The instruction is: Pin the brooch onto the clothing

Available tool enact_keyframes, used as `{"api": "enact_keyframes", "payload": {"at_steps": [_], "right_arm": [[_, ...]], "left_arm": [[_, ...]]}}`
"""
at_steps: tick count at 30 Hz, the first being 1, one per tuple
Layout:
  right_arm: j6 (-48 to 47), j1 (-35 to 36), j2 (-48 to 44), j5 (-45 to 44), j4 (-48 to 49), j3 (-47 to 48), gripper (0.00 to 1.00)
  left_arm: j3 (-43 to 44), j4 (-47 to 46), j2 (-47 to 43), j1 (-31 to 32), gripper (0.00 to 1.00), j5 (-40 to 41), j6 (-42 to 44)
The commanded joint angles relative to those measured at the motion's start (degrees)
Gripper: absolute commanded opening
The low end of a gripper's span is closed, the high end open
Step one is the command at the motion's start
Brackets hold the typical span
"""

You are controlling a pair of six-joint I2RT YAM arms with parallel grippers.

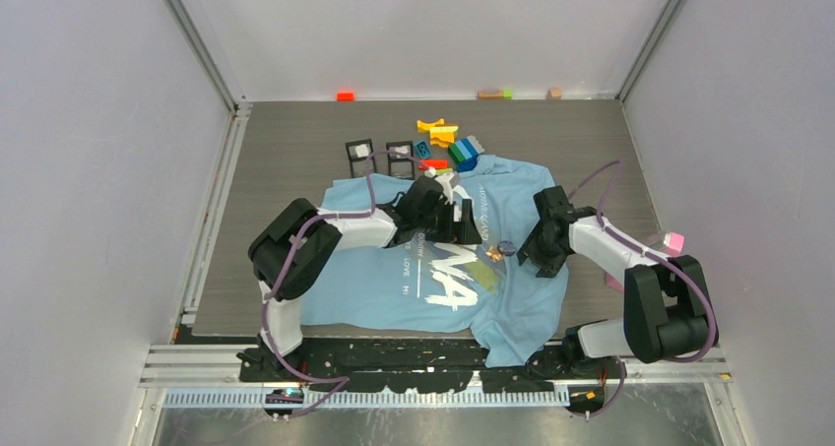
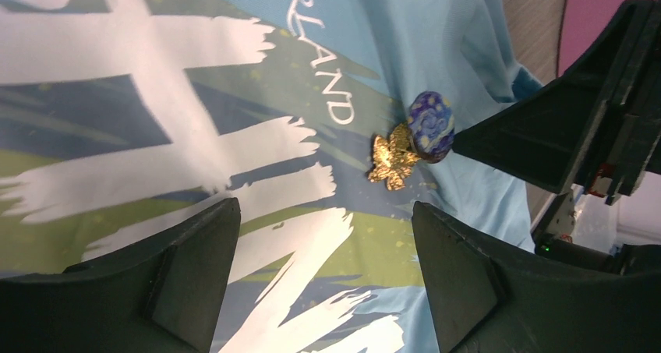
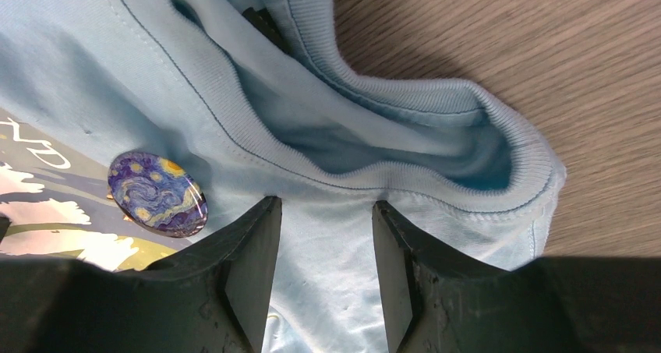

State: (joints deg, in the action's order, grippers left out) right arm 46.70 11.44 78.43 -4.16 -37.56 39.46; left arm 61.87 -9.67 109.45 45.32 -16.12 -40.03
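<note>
Left gripper (image 2: 323,220) is wide open and empty, hovering over the T-shirt (image 2: 468,49) print. Right gripper (image 3: 326,209) is partly open and grips nothing, fingertips right at the fabric below the collar (image 3: 468,189). The blue oval brooch (image 3: 156,194) lies on the shirt chest just beside the right fingers, touching a gold brooch (image 2: 394,160).

Coloured blocks (image 1: 448,143) cluster on the far counter (image 1: 276,160), two black frames (image 1: 360,152) just left of them. A pink item (image 1: 674,240) lies at the right edge.
</note>
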Motion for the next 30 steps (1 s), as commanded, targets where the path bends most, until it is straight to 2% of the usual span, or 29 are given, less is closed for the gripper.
{"api": "enact_keyframes", "payload": {"at_steps": [1,10,18,25,30], "right_arm": [[-0.3,-2.6,1.6,-6.1,1.8,-3.5,0.53],[0.0,-3.7,0.0,-9.5,-0.2,-2.6,0.54],[1.2,-6.1,-2.5,-11.8,-1.1,-2.8,0.54],[-0.5,-6.3,-3.4,-8.3,0.2,-2.0,0.54],[-2.2,-6.3,-7.6,-5.2,0.3,-1.5,0.58]], "left_arm": [[-3.2,4.7,-3.5,-0.1,0.85,6.7,1.9],[-2.3,8.4,-4.0,0.0,0.87,8.3,2.3],[-6.7,11.0,-6.0,0.0,0.89,12.1,2.6],[-6.0,7.0,-6.9,0.5,0.89,6.3,0.2],[-2.3,6.6,-9.9,2.8,0.89,5.8,-0.5]]}}
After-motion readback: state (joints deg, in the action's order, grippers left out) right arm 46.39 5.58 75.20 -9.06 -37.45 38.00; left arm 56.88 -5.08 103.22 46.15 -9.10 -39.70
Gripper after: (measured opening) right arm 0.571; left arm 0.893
